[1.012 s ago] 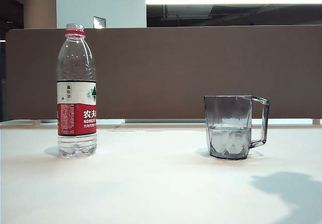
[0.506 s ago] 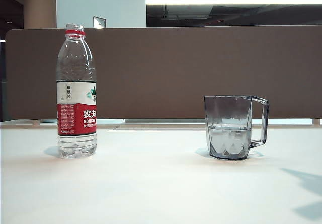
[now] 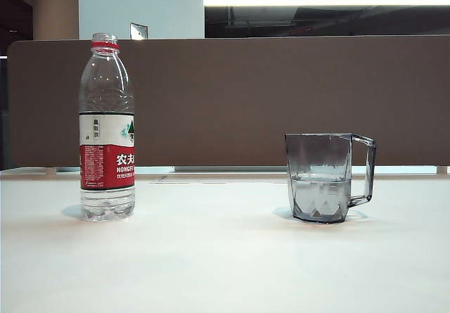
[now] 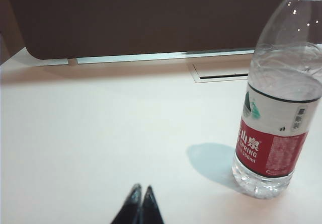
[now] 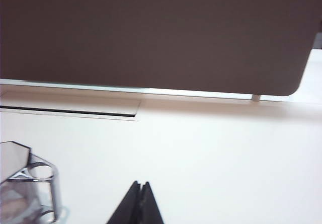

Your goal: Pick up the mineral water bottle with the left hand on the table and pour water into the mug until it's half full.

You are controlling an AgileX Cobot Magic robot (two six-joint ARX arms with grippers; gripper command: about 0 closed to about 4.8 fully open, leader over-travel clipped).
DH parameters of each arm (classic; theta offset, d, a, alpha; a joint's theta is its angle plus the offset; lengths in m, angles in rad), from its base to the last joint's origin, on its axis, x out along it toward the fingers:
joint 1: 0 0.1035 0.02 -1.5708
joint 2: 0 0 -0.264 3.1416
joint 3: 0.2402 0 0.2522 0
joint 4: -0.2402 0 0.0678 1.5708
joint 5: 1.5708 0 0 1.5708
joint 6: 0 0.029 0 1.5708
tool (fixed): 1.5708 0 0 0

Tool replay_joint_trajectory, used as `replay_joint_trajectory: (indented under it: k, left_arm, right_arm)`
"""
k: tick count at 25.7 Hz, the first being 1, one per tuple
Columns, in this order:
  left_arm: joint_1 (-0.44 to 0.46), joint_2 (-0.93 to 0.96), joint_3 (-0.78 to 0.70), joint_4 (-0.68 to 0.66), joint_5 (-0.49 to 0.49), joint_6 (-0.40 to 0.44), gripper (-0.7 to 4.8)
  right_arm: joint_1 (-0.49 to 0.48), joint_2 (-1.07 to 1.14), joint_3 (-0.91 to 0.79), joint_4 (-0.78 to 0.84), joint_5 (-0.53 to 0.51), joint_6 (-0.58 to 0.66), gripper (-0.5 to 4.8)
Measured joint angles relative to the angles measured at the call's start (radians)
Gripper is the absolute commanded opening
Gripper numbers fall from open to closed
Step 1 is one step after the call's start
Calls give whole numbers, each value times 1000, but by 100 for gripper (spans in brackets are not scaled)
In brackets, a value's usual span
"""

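Behind the white table point(image 3: 225, 264) we see a long brown partition point(image 3: 246, 95) with a bright ceiling light strip point(image 3: 323, 1) above it. On the left of the exterior view stands the mineral water bottle point(image 3: 107, 126), upright, uncapped at its red neck ring, with its red-and-white label facing us and a little water in its base. Well apart from it, to the right, sits the mug point(image 3: 322, 178), upright, handle pointing right, with the water point(image 3: 320, 197) up to roughly half its height.

Neither arm shows in the exterior view. From the left wrist view we find the left gripper point(image 4: 140, 191) low over bare tabletop, its two dark fingertips pressed together with nothing between them; the bottle point(image 4: 279, 98) stands off to one side, not touched. From the right wrist view the right gripper point(image 5: 140, 186) is likewise closed tip to tip and empty, with the mug's handle point(image 5: 43, 191) near it but clear of the fingers
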Motion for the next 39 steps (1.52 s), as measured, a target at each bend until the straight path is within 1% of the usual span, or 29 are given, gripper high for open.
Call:
replay_joint_trajectory:
  k: [5,6,7,9,11,25,33,39]
  left_arm:
    - [0,1,0,0,0,0,-6]
    - [0,1,0,0,0,0,-6]
    - [0,1,0,0,0,0,-6]
    - [0,1,0,0,-1,0,-6]
    - [0,1,0,0,0,0,-6]
    - [0,0,0,0,0,0,-6]
    - [0,0,0,0,0,0,-6]
    - [0,0,0,0,0,0,-6]
  right_arm:
    - [-12,-29,-51,10,0,0,-8]
    - [-12,-29,-61,32,0,1,-8]
    - [-12,-29,-93,88,0,1,-8]
    - [-11,-29,-128,130,0,1,-8]
    - [-11,-29,-128,181,0,1,-8]
    - [-12,-29,-128,128,6,3,-8]
    - [-12,-29,-128,127,8,81,-8]
    - [-12,-29,-128,128,1,87,-8]
